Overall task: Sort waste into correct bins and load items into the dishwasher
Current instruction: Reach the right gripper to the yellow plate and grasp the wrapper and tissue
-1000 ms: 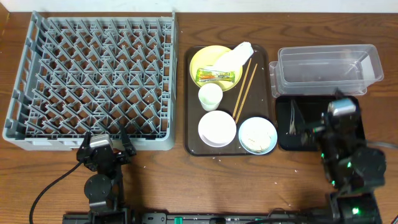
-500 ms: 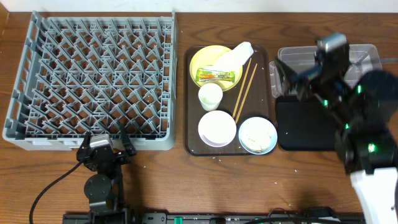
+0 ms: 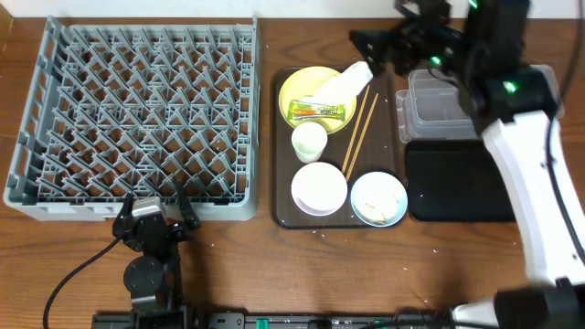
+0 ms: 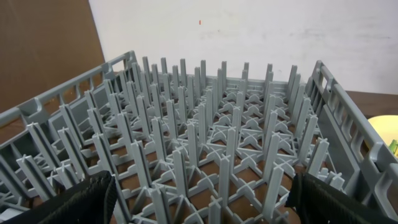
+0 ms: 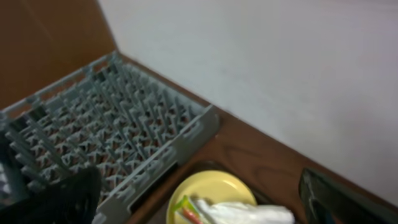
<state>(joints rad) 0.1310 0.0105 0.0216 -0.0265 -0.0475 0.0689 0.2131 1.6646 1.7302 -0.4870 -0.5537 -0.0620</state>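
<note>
On the brown tray (image 3: pixel 283 178), dead center, we've got everything unsorted: wrapper (image 3: pixel 320 111), napkin (image 3: pixel 345 82), plate (image 3: pixel 297 90), cup (image 3: pixel 309 140), both bowls (image 3: pixel 319 188), chopsticks (image 3: pixel 358 137). Rack (image 3: pixel 137 110) at 9 o'clock is bare. Right claw (image 3: pixel 367 44) gapes near the napkin at 12; left claw (image 3: pixel 154 205) gapes too, 7 o'clock.

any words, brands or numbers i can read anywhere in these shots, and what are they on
No text can be read in any view.
snack wrapper: print on its green-and-orange face, too small and blurred to read.
dish rack, clear tub, black tray: no label or marking visible.
</note>
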